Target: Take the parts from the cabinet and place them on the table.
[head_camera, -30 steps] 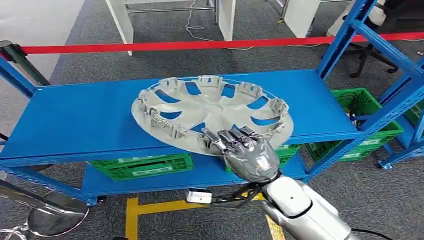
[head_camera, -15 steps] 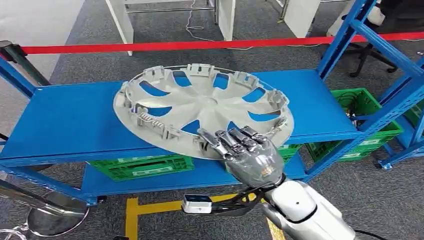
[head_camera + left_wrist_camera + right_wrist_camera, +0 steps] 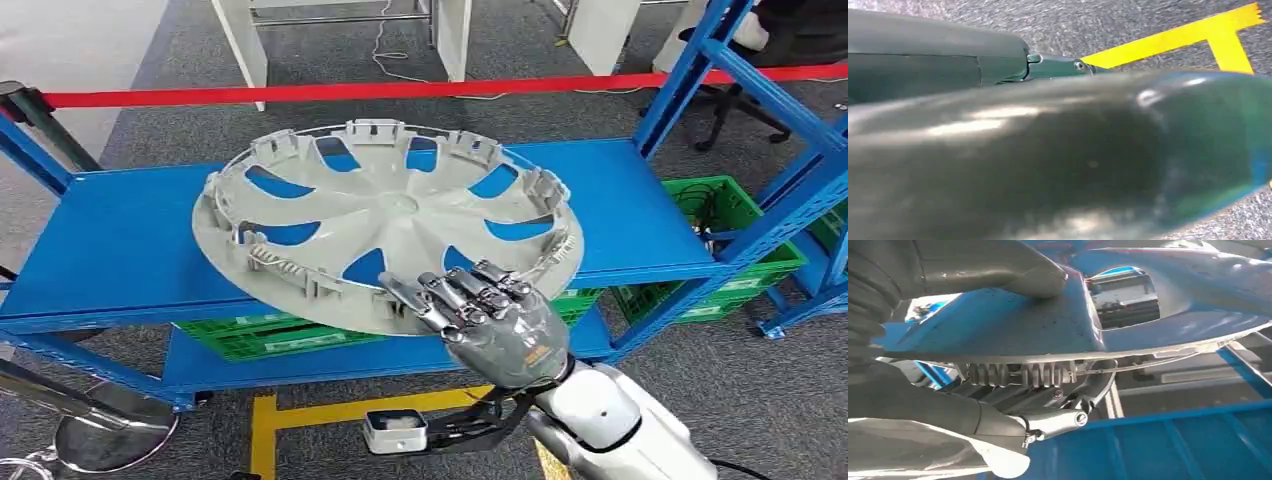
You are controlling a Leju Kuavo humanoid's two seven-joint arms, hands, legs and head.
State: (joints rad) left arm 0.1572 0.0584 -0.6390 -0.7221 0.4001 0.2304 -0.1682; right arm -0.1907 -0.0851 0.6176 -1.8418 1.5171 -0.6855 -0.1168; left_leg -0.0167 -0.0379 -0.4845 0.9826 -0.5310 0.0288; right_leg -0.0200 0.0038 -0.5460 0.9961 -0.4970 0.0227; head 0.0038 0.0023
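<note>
While my right arm reaches up from the lower right of the head view, the findings run near to far as follows.

Right arm: silver, entering the head view at about 5 o'clock, with a small white box (image 3: 395,431) slung beside the wrist.

Right hand (image 3: 490,318): clamped on the near rim of the hubcap, silver fingers (image 3: 455,290) lying over its upper face. In the right wrist view the thick grey thumb (image 3: 993,270) presses one face of the rim while the fingers (image 3: 1048,422) sit against the other, so the rim is pinched between them.

Left hand: state cannot be told; the left wrist view gives a blurred dark surface close to the lens and grey floor with yellow tape (image 3: 1178,42).

Hubcap (image 3: 385,215): grey, inner side up, clips standing around its edge. It is tilted, the 9 o'clock edge lifted off the shelf, the held edge at 5 o'clock overhanging the shelf front.

Cabinet shelf (image 3: 120,240): blue, flat, lying under and behind the hubcap.

Lower shelf: green crates (image 3: 285,333) sit beneath, with one more green crate (image 3: 735,215) at 3 o'clock.

Floor: grey carpet, yellow tape line (image 3: 300,415) at 6 o'clock.

Far field: red barrier tape (image 3: 300,93) stretched across at 12 o'clock, white table legs (image 3: 240,45) beyond it.
</note>
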